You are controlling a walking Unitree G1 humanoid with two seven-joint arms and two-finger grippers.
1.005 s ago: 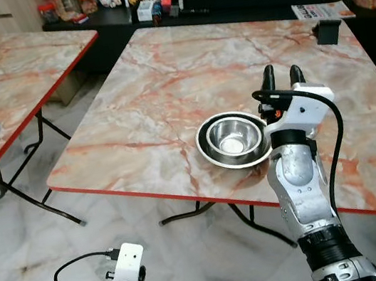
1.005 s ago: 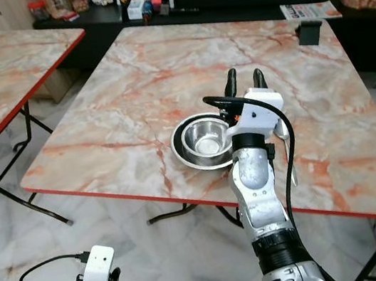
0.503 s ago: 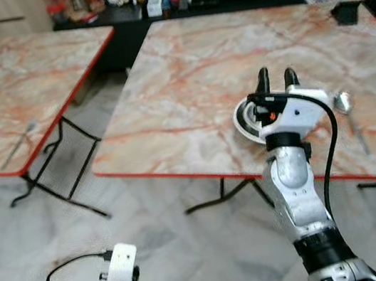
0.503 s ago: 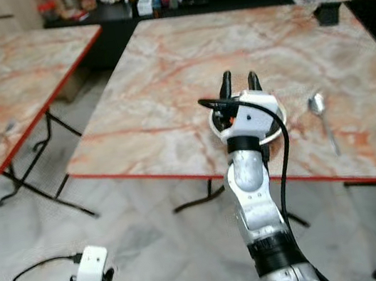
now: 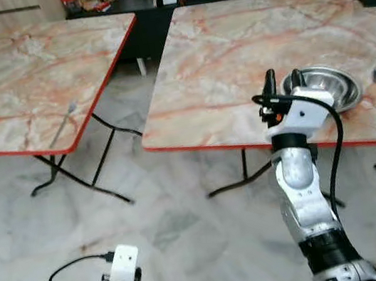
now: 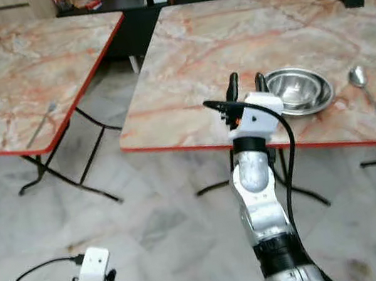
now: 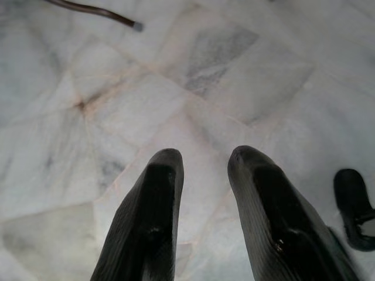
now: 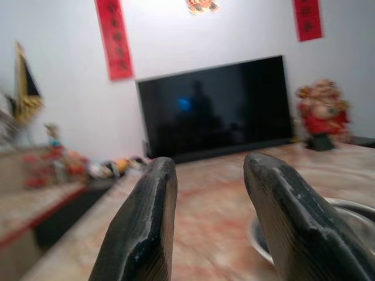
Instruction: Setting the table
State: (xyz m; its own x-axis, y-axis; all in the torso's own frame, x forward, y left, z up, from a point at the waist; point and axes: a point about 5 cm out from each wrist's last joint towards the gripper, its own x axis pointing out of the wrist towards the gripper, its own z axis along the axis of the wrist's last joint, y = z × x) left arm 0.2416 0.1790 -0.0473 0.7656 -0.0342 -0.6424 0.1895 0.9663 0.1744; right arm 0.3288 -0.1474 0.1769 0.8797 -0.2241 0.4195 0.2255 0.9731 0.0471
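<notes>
Marble table (image 5: 230,47) with steel bowl (image 5: 323,85), spread empty right end effector (image 5: 283,82) nearby, television (image 8: 217,111) beyond, left end effector (image 7: 202,175) spread over floor.

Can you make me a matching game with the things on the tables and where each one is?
Things:
1. bowl
2. spoon
3. fork
4. right pincer

Places:
A. on the left table, near its red edge
B. held up and open at the near edge of the right table
C. on the right table, to the right of the bowl
D. on the right table, between the pincer and the spoon

Pairs: 1-D, 2-C, 3-A, 4-B
</notes>
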